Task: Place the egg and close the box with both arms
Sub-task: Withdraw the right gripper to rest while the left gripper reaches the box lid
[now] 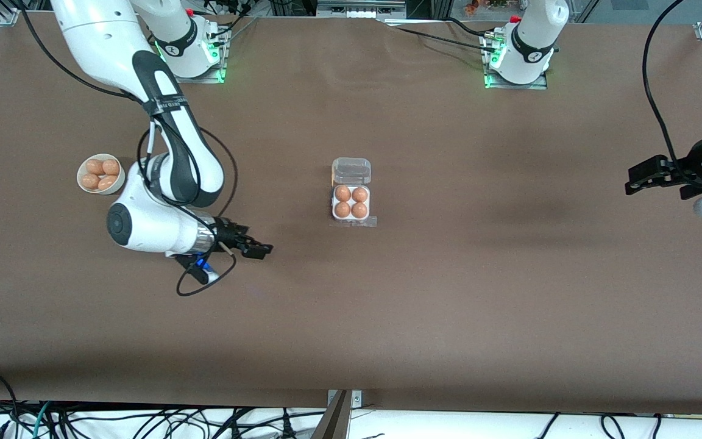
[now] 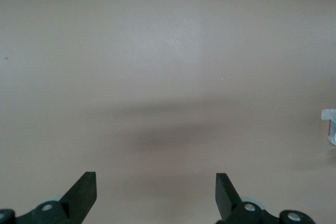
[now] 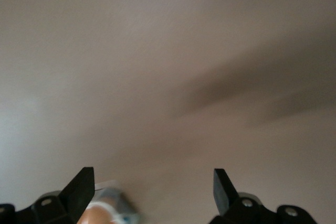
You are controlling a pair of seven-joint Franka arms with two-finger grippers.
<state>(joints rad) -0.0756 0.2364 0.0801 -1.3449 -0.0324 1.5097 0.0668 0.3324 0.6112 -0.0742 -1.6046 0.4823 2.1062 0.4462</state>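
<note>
The box (image 1: 351, 205) stands mid-table. Its white tray has an orange-brown egg (image 1: 343, 193) in every cup. Its clear lid (image 1: 351, 171) lies open, hinged back on the side farther from the front camera. My right gripper (image 1: 261, 249) is open and empty, low over the table between the bowl and the box; the right wrist view (image 3: 152, 174) shows a blurred corner of the box (image 3: 107, 211) by one finger. My left gripper (image 1: 638, 180) is open and empty at the left arm's end of the table, well apart from the box; its wrist view (image 2: 156, 177) shows bare table.
A round white bowl (image 1: 82, 186) with several more eggs stands toward the right arm's end, beside the right arm's elbow. A sliver of clear plastic (image 2: 329, 124) shows at the edge of the left wrist view. Cables hang along the table's near edge.
</note>
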